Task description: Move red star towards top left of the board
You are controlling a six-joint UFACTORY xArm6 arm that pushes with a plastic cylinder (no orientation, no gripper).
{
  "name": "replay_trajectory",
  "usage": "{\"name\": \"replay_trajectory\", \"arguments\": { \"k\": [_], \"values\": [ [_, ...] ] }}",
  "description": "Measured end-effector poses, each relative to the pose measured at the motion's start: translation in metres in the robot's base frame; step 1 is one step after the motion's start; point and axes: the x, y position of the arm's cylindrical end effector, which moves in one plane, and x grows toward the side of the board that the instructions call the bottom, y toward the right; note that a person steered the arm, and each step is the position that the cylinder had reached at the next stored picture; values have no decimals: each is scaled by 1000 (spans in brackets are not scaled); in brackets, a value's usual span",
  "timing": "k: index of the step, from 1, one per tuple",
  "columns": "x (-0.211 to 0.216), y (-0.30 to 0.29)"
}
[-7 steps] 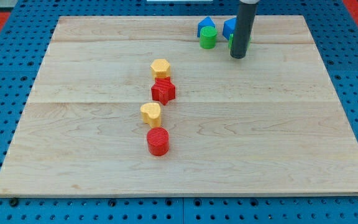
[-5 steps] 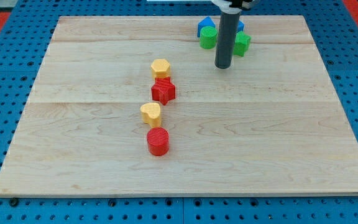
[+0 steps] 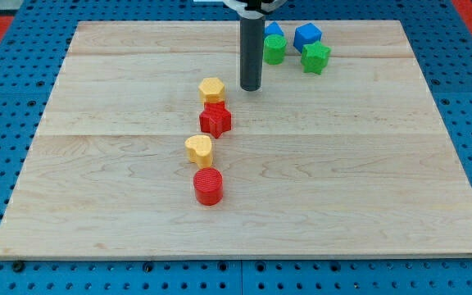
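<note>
The wooden board (image 3: pixel 97 180) is lying on a blue pegboard surface (image 3: pixel 6 82), and its left part is showing bare wood out to the left edge. Near the middle, four blocks are sitting in a loose column: a yellow hexagon (image 3: pixel 211 89) touching the red star (image 3: pixel 215 119) just below it, then a yellow heart (image 3: pixel 198 150), then a red cylinder (image 3: pixel 208 186) toward the view's bottom. The red star is sitting slightly left of the board's centre, with open wood to its upper left. My tip (image 3: pixel 251 87) is resting just right of the yellow hexagon, apart from it and up-right of the star. The rod carries no claw, so there is nothing spread or pinching. Its upper end is being cut off by the view's top. Further right, near the top edge, a blue block (image 3: pixel 274 30) is partly hidden behind the rod and a green cylinder (image 3: pixel 274 50); its shape is hard to make out. Beside them sit a blue cube and a green star (image 3: pixel 315 57).
</note>
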Motion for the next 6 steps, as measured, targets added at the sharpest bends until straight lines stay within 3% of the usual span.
{"name": "replay_trajectory", "arguments": {
  "k": [2, 3, 4, 6],
  "values": [
    [0, 0],
    [21, 17],
    [68, 21],
    [66, -93]
  ]
}}
